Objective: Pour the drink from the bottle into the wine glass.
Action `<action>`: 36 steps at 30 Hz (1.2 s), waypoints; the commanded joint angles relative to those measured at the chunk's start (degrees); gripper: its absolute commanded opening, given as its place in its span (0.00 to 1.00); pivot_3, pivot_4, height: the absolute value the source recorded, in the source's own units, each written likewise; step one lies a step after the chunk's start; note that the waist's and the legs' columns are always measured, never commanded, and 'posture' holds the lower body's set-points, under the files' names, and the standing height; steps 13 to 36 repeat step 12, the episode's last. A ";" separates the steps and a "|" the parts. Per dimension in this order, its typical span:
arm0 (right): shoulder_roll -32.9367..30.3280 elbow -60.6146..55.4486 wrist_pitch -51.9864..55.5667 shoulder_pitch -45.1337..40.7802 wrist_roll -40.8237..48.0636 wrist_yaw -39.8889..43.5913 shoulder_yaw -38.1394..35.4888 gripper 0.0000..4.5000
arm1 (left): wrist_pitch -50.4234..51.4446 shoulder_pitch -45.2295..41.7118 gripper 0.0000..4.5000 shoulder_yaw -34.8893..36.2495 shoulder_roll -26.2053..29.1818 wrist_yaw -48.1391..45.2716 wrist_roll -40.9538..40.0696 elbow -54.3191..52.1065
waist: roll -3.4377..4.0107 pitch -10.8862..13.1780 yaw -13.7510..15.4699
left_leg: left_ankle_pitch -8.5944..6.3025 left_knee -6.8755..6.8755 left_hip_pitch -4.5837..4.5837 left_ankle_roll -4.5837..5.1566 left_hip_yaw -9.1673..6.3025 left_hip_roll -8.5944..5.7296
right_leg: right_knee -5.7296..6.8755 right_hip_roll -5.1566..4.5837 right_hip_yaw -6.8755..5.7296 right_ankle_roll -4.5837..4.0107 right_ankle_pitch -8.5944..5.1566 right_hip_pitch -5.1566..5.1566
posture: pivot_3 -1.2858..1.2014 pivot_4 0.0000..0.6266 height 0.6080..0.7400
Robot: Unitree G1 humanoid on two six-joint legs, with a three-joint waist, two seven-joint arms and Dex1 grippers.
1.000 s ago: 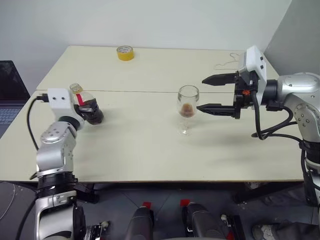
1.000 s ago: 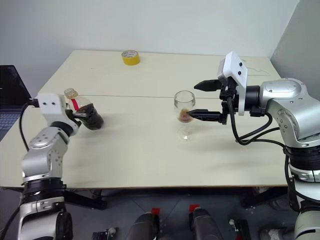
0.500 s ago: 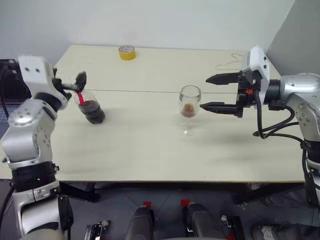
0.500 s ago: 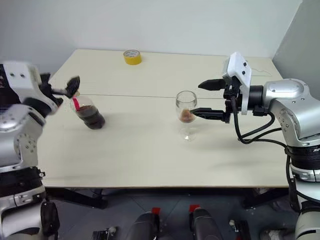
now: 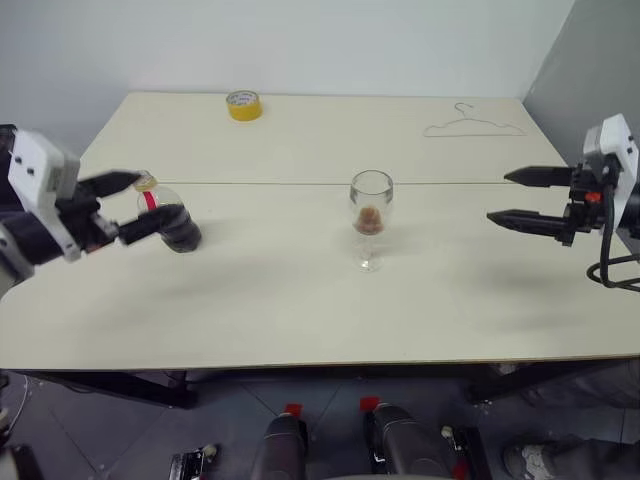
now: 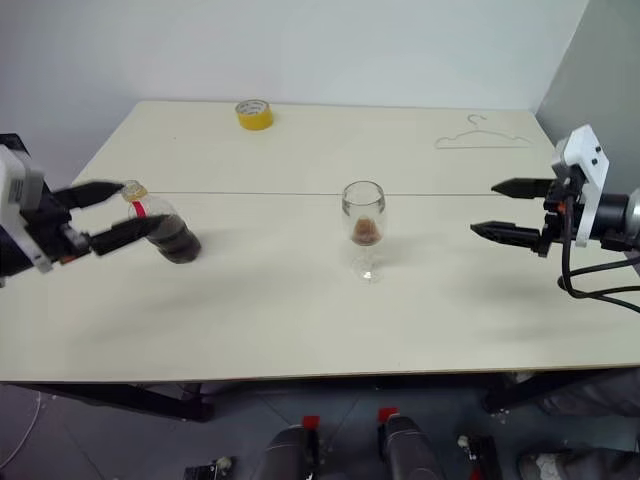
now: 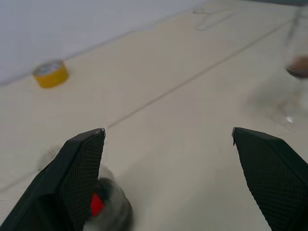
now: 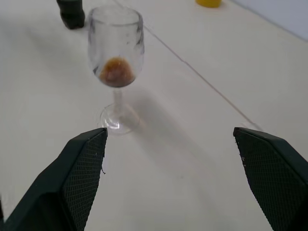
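The bottle (image 5: 178, 227), clear with a yellow cap, a red label and dark drink, stands at the table's left side. My left gripper (image 5: 148, 202) hovers open just to its left, and the bottle (image 7: 109, 210) appears blurred beside one finger. At the table's centre stands the wine glass (image 5: 368, 215), upright, with a little amber-brown drink (image 8: 115, 73) in its bowl. My right gripper (image 5: 498, 197) is open and empty, well off to the glass's right and pointing toward it.
A yellow tape roll (image 5: 243, 104) lies at the far edge, left of centre. A thin wire hanger (image 5: 475, 125) lies at the far right. A seam (image 5: 450, 184) runs across the table (image 5: 300, 320) behind the glass.
My left gripper has drawn back to the left from the bottle, which stays standing. My right gripper has pulled away to the right from the wine glass.
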 commanded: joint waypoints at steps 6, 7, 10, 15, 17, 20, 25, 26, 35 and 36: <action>-3.96 7.10 -5.50 -1.93 -1.02 4.75 -2.36 1.00 | -4.99 7.64 0.99 14.15 10.42 -13.13 3.73 14.07 | 0.02 0.02 -0.60 | 0.00 -0.41 0.29 0.00 0.18 -0.01 | -0.02 -0.02 0.11 -0.16 -0.11 -0.02 | 0.52 0.24 1.00; -4.43 8.11 -6.10 -2.56 -1.19 5.29 -2.33 1.00 | -5.48 7.88 0.99 15.41 11.51 -14.51 4.02 15.94 | 0.06 0.04 -0.61 | 0.00 -0.43 0.32 0.00 0.20 0.00 | -0.01 -0.02 0.11 -0.21 -0.14 -0.03 | 0.52 0.24 1.00; -5.38 10.65 -7.84 -4.23 -1.98 7.05 -1.24 1.00 | -5.37 8.99 0.99 16.93 12.57 -17.47 3.98 16.98 | 0.17 0.10 -0.62 | 0.00 -0.57 0.34 -0.01 0.31 0.01 | -0.01 -0.02 0.12 -0.30 -0.20 -0.12 | 0.52 0.24 1.00; -5.31 11.97 -8.62 -5.47 -2.70 7.85 -0.33 1.00 | -4.07 10.35 0.99 17.50 11.86 -18.76 3.20 14.85 | 0.20 0.12 -0.63 | 0.00 -0.66 0.37 -0.01 0.40 0.08 | -0.01 -0.11 0.18 -0.29 -0.22 -0.16 | 0.52 0.24 1.00; -5.31 11.97 -8.62 -5.47 -2.70 7.85 -0.33 1.00 | -4.07 10.35 0.99 17.50 11.86 -18.76 3.20 14.85 | 0.20 0.12 -0.63 | 0.00 -0.66 0.37 -0.01 0.40 0.08 | -0.01 -0.11 0.18 -0.29 -0.22 -0.16 | 0.52 0.24 1.00; -5.31 11.97 -8.62 -5.47 -2.70 7.85 -0.33 1.00 | -4.07 10.35 0.99 17.50 11.86 -18.76 3.20 14.85 | 0.20 0.12 -0.63 | 0.00 -0.66 0.37 -0.01 0.40 0.08 | -0.01 -0.11 0.18 -0.29 -0.22 -0.16 | 0.52 0.24 1.00; -5.31 11.97 -8.62 -5.47 -2.70 7.85 -0.33 1.00 | -4.07 10.35 0.99 17.50 11.86 -18.76 3.20 14.85 | 0.20 0.12 -0.63 | 0.00 -0.66 0.37 -0.01 0.40 0.08 | -0.01 -0.11 0.18 -0.29 -0.22 -0.16 | 0.52 0.24 1.00; -5.31 11.97 -8.62 -5.47 -2.70 7.85 -0.33 1.00 | -4.07 10.35 0.99 17.50 11.86 -18.76 3.20 14.85 | 0.20 0.12 -0.63 | 0.00 -0.66 0.37 -0.01 0.40 0.08 | -0.01 -0.11 0.18 -0.29 -0.22 -0.16 | 0.52 0.24 1.00; -5.31 11.97 -8.62 -5.47 -2.70 7.85 -0.33 1.00 | -4.07 10.35 0.99 17.50 11.86 -18.76 3.20 14.85 | 0.20 0.12 -0.63 | 0.00 -0.66 0.37 -0.01 0.40 0.08 | -0.01 -0.11 0.18 -0.29 -0.22 -0.16 | 0.52 0.24 1.00; -5.31 11.97 -8.62 -5.47 -2.70 7.85 -0.33 1.00 | -4.07 10.35 0.99 17.50 11.86 -18.76 3.20 14.85 | 0.20 0.12 -0.63 | 0.00 -0.66 0.37 -0.01 0.40 0.08 | -0.01 -0.11 0.18 -0.29 -0.22 -0.16 | 0.52 0.24 1.00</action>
